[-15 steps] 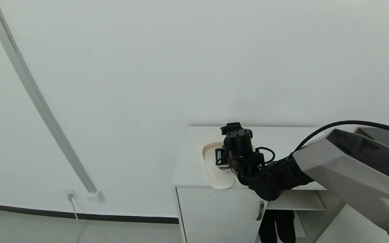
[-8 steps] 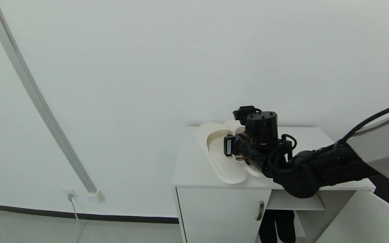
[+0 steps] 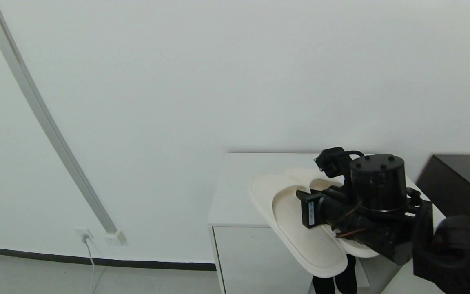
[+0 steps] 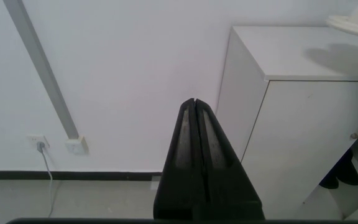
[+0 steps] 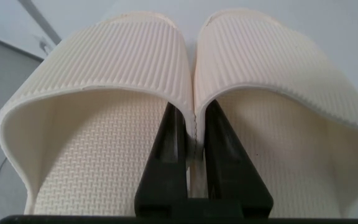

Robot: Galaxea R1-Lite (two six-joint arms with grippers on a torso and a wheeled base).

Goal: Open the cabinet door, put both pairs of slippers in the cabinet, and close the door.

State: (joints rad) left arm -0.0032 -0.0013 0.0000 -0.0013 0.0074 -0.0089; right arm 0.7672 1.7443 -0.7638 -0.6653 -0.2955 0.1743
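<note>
Standing against a plain white wall (image 3: pixel 178 81), a white cabinet (image 3: pixel 235 196) fills the lower middle of the scene. Its left door (image 4: pixel 303 143) is shut, while the right side is open. A pair of black slippers (image 3: pixel 335 281) sits low inside that open part. To the right of the cabinet a dark furniture top (image 3: pixel 459 183) shows. A grey strip (image 3: pixel 43 118) slants down the wall on the left to a socket (image 3: pixel 83 236) near the floor, with a cable plugged in.

The right gripper (image 5: pixel 191 118) is over the near right part of the cabinet top. Its jaws are almost closed, pinching the two inner strap edges of a pair of cream slippers (image 3: pixel 300 228) where they meet, with one finger (image 5: pixel 166 149) inside each slipper. The pair hangs side by side in the air. The toes are over the cabinet top and clear of it, and the heels tilt down past the near edge, in front of the open part.

The left gripper (image 4: pixel 194 106) is low and to the left of the cabinet, well apart from it, pointing at the wall. Its jaws are pressed fully together with nothing between them.
</note>
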